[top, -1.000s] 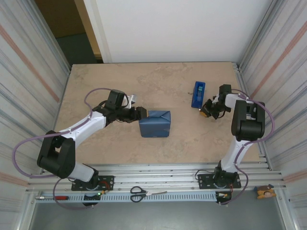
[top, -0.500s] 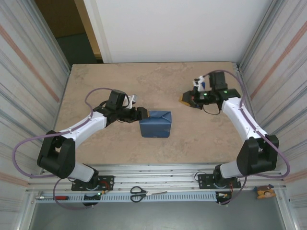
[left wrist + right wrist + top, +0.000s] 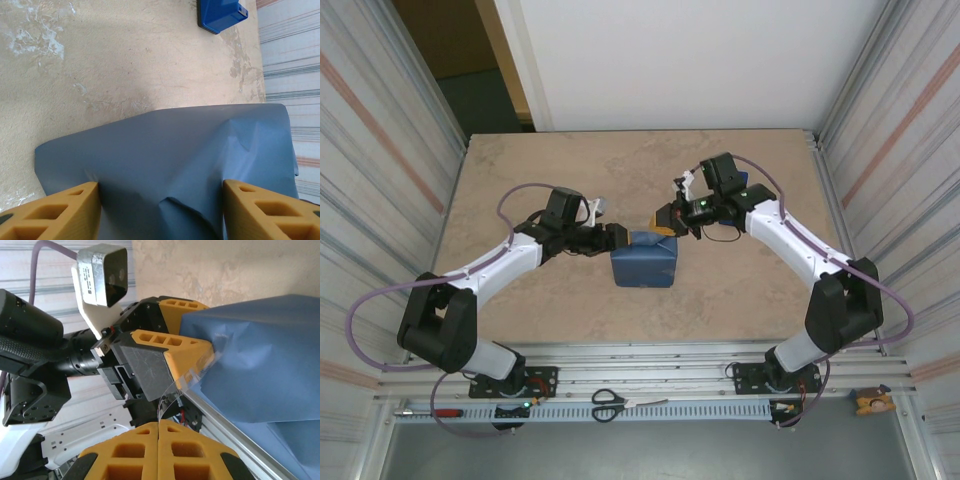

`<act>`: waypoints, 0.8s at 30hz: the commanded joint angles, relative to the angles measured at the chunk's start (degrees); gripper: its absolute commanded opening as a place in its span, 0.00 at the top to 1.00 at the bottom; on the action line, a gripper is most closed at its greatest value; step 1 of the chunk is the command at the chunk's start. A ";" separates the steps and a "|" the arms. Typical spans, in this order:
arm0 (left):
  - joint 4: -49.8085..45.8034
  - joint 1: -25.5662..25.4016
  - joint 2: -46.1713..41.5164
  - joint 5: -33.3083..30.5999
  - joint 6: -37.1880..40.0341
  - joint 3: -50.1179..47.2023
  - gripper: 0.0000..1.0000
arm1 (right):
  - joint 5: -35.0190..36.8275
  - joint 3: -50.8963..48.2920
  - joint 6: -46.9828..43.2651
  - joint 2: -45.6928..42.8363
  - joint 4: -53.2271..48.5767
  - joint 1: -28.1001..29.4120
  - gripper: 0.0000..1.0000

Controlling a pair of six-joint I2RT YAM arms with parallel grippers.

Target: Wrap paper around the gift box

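One blue parcel sits near the middle of the table [image 3: 570, 170]. It is the paper [image 3: 643, 262], dark blue side out, folded into a box shape. The gift box is hidden under it. The folds look a bit crumpled at the left end.

At that end I see the left gripper [image 3: 617, 238]. Its two yellow fingers [image 3: 55, 212] are partly spread, one on each side of the parcel, and both touch the paper. It looks like they squeeze it between them.

My right gripper [image 3: 665, 222] is at the far right corner of the parcel, just beside the paper. Its fingers [image 3: 125, 450] are pressed tight together. A thin clear strip [image 3: 172, 392] curls out from between the tips, so I think they pinch it.

Farther off, a blue tape dispenser [image 3: 220, 12] stands on the table. Near me, scissors [image 3: 610, 403] and a red screwdriver [image 3: 435, 411] lie on the front rail.
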 commanded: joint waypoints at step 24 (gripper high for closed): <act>-4.01 -1.14 -0.25 -0.65 1.17 -1.51 0.38 | 6.71 -5.32 0.75 4.04 -5.36 4.41 1.00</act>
